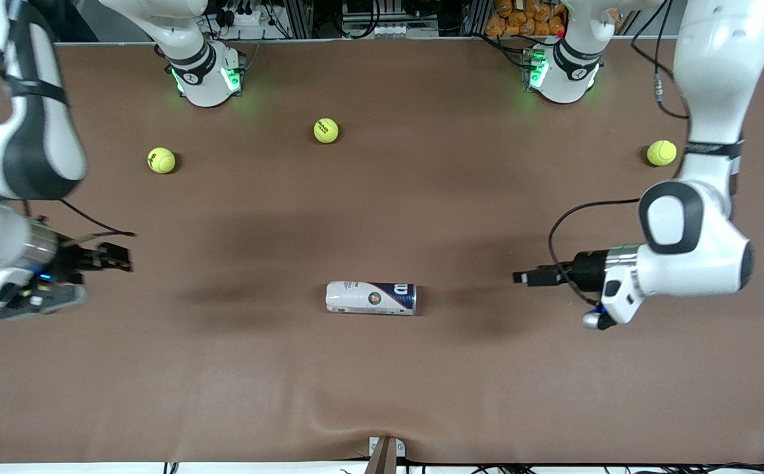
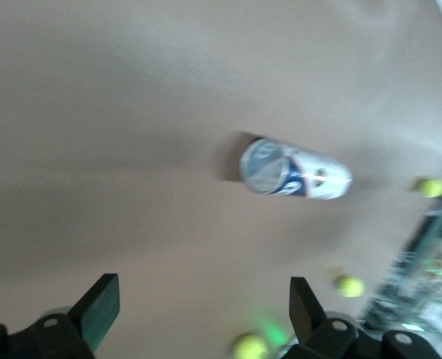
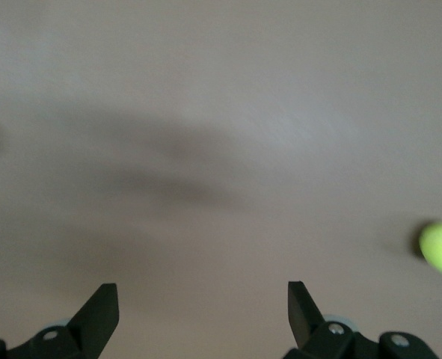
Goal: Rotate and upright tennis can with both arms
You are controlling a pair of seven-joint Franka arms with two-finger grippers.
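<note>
The tennis can (image 1: 371, 297) lies on its side on the brown table, its dark-blue end toward the left arm's end. It also shows in the left wrist view (image 2: 295, 174). My left gripper (image 1: 521, 277) hovers well above the table beside the can toward the left arm's end, pointing at it, a clear gap away. Its fingers are open and empty in the left wrist view (image 2: 204, 307). My right gripper (image 1: 120, 257) hovers over the table toward the right arm's end, far from the can. It is open and empty in the right wrist view (image 3: 203, 307).
Three yellow-green tennis balls lie farther from the front camera than the can: one (image 1: 161, 160) toward the right arm's end, one (image 1: 326, 130) between the bases, one (image 1: 661, 153) toward the left arm's end. A fold in the table cover (image 1: 355, 421) lies near the front edge.
</note>
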